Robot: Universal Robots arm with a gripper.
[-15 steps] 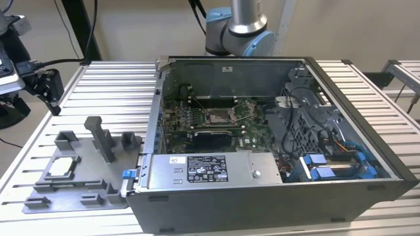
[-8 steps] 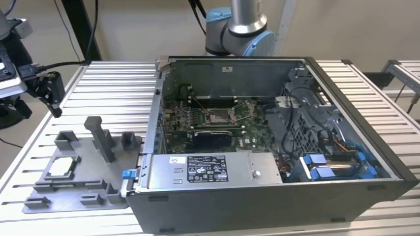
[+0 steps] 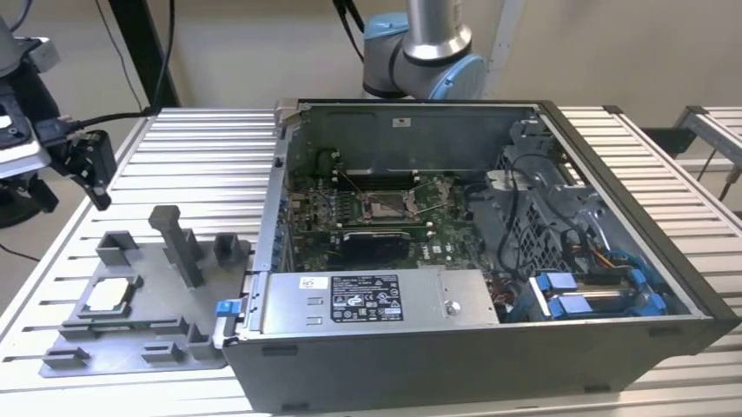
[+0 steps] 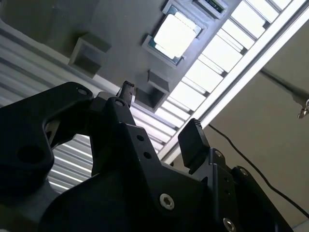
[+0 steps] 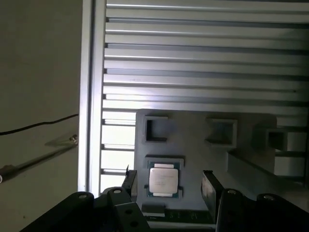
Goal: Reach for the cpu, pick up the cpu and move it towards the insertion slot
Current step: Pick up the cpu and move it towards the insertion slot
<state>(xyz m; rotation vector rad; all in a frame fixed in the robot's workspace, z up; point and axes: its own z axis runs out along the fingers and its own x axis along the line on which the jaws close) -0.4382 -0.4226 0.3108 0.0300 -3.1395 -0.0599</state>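
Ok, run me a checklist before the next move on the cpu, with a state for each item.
1. The gripper is open: ok, its fingers are spread wider than the cpu.
2. Nothing held: ok.
3. The cpu lies flat in its recess in the grey fixture: ok.
4. In the first wrist view the cpu lies between the fingers: ok.
5. Fingers touching the cpu: not ok, clearly apart.
6. The insertion slot is free to receive: cannot tell.

Even room light; wrist views dim, glare on cpu (image 4: 175, 35).
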